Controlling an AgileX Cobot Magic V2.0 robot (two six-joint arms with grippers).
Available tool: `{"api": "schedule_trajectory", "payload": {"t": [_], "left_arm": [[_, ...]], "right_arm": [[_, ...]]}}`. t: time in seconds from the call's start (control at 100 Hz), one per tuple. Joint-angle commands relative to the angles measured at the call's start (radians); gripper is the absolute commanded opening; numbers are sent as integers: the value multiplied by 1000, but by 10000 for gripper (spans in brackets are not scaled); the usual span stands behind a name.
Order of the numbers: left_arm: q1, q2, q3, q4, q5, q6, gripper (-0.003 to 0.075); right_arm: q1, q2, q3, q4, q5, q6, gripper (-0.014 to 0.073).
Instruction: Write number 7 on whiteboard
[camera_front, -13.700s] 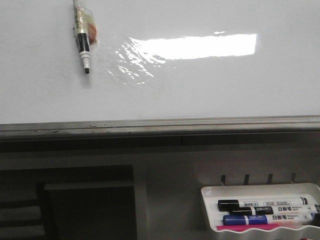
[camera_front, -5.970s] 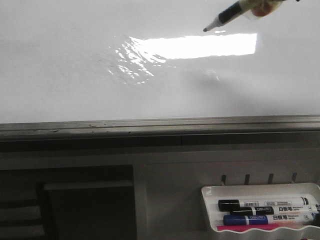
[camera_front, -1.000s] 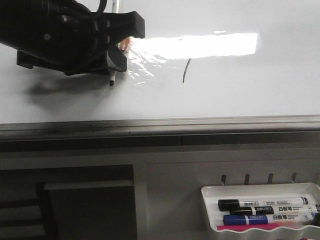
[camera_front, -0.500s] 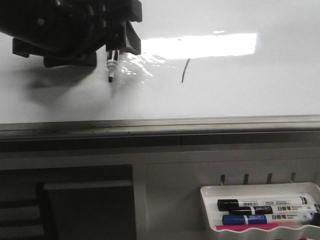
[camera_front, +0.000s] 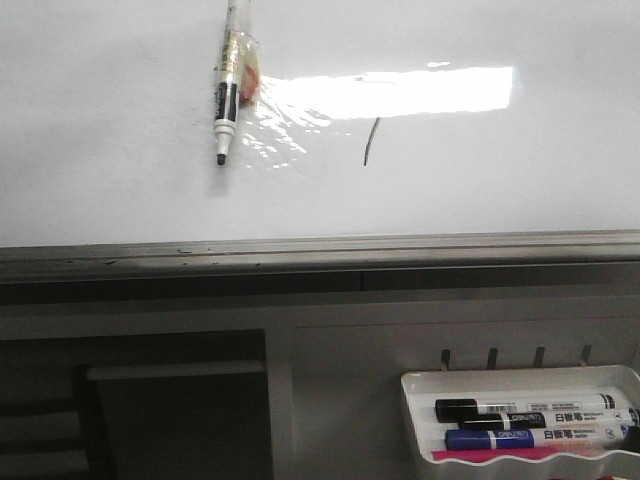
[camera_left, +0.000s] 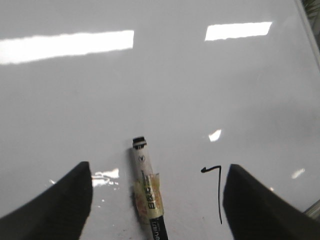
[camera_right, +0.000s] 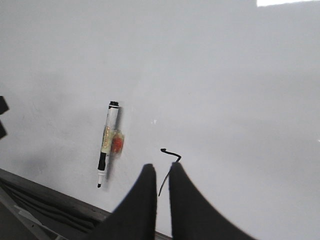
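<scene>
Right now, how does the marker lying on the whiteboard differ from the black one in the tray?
The marker on the whiteboard is uncapped, its bare tip pointing toward the board's grey lower edge; the black marker in the tray wears its cap. The first lies alone with a tape-like wrap on its barrel; the second lies crosswise among other markers, unwrapped. Both have white labelled barrels.

The number 7 (camera_left: 216, 192) is on the whiteboard (camera_front: 480, 180) now: thin dark stroke, short wavy top bar, long slanted stem. Board's glossy white, glare patches, grey bottom strip.
</scene>
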Motion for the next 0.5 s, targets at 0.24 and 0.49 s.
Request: {"api": "schedule_trajectory", "payload": {"t": [0.24, 0.49], "left_arm": [[2, -278, 93, 11, 101, 62, -20], [2, -482, 317, 11, -4, 58, -20]], "right_arm": [[-7, -204, 132, 49, -159, -136, -62], [-7, -518, 436, 49, -276, -136, -64]]}}
